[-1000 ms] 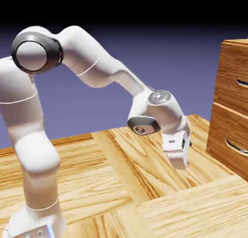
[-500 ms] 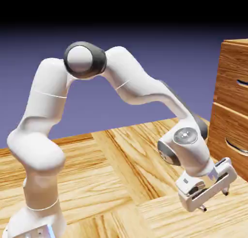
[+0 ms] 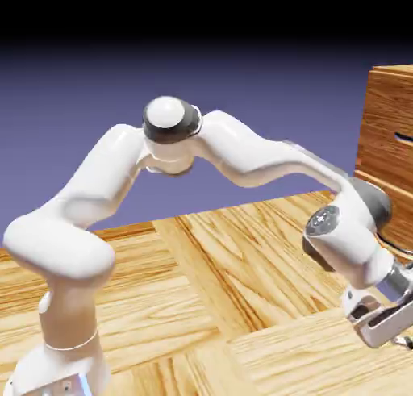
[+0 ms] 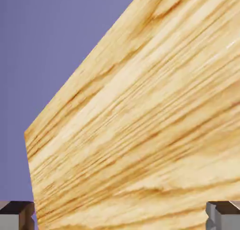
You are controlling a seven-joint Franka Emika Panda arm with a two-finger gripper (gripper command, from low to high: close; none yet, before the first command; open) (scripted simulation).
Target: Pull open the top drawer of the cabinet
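Drawer front, uppermost on the reddish-brown wood-grain cabinet, stands at the exterior view's right edge. Thin curved metal handle, partly cut off by the frame. Drawer looks shut, same as in the earlier views; nothing touches the handle.

Below it, the like lower drawer front, its own curved handle partly visible just beside the wrist in the picture. Judgement: that one is the wrong target, and easy to catch by mistake or brush in passing.

Hand is wide open, fingers well apart, nothing between them. In the exterior view it runs off the right edge, tilted, and lower in the picture than the top handle. White arm has stretched farther toward the exterior view's right over the last second, its elbow sinking and the hand turning over. Reach is being gained, but height and aim seem still to be found.

Hand view gives only pale wood floor and blue-violet backdrop, no handle. Reads as approach, early in the task. Next move likely calls for lifting and swinging the fingers round to straddle the top handle before any pull.
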